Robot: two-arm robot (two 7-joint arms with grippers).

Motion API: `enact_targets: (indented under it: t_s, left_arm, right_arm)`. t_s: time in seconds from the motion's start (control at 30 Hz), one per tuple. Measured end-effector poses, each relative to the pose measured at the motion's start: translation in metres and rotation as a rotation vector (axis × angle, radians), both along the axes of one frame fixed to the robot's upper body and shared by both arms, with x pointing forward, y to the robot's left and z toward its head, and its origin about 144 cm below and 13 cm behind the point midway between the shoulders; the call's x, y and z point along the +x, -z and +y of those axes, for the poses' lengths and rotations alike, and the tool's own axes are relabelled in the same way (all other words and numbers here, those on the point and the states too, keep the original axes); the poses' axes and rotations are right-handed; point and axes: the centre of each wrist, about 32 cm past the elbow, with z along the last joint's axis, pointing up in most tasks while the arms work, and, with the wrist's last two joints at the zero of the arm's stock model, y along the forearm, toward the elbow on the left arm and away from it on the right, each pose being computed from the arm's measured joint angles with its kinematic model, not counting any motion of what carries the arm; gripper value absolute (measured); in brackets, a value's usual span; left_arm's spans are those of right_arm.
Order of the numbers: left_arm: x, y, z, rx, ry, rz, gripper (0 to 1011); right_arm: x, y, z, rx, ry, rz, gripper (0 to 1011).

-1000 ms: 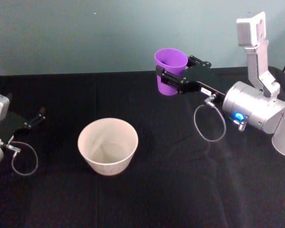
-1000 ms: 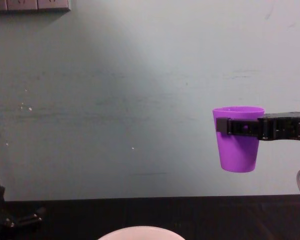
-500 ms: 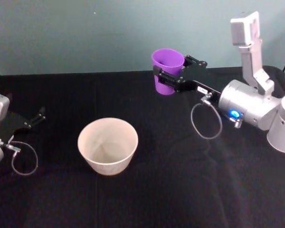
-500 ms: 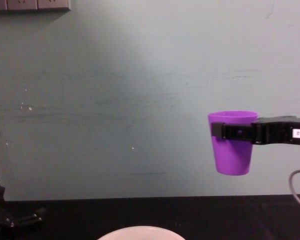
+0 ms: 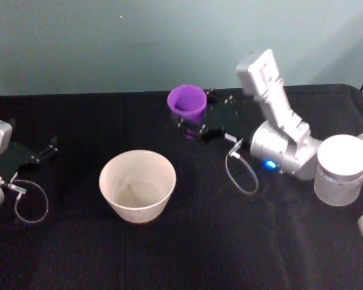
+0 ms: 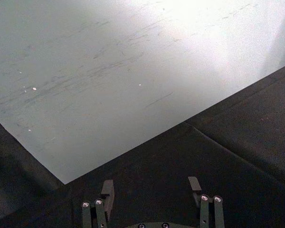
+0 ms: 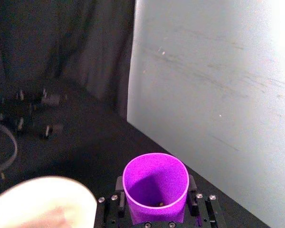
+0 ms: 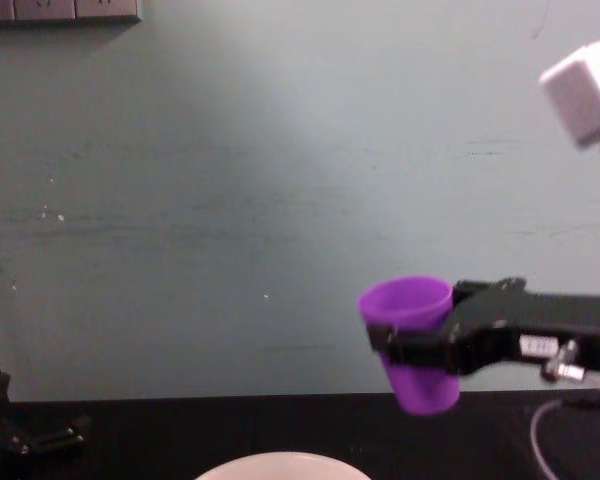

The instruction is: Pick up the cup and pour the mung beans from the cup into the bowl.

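Right gripper [image 5: 195, 125] is clamped around the cup [image 5: 187, 103], which hangs slightly tilted above the table [image 5: 218, 241], beyond and right of the bowl [image 5: 139, 205] and clear of its rim. A few mung beans [image 7: 159, 204] lie deep inside the cup. Left gripper [image 6: 152, 190] sits parked near the table's left edge, fingers apart

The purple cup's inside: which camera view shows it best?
The right wrist view: it looks down into the cup, held by the right gripper, to specks at its bottom. The head view shows the mouth at a slant; the chest view, its outer side. The left gripper lies parked, far left.
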Motion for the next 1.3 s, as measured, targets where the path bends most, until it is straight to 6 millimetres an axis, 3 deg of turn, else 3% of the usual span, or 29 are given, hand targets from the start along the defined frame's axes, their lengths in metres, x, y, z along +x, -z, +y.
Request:
enact_targets:
  t_s: [0.3,0.7,1.3]
  left_arm:
    - [0.000,0.000,0.000,0.000,0.000,0.000,1011]
    - [0.000,0.000,0.000,0.000,0.000,0.000,1012]
    - [0.000,0.000,0.000,0.000,0.000,0.000,1011]
  right_arm:
    - [-0.015,0.015,0.011,-0.287,-0.031,-0.186,735]
    - [-0.025,0.016,0.021,-0.439,-0.059,-0.327,735]
    - [-0.031,0.013,0.052,-0.752,-0.081,-0.634,735]
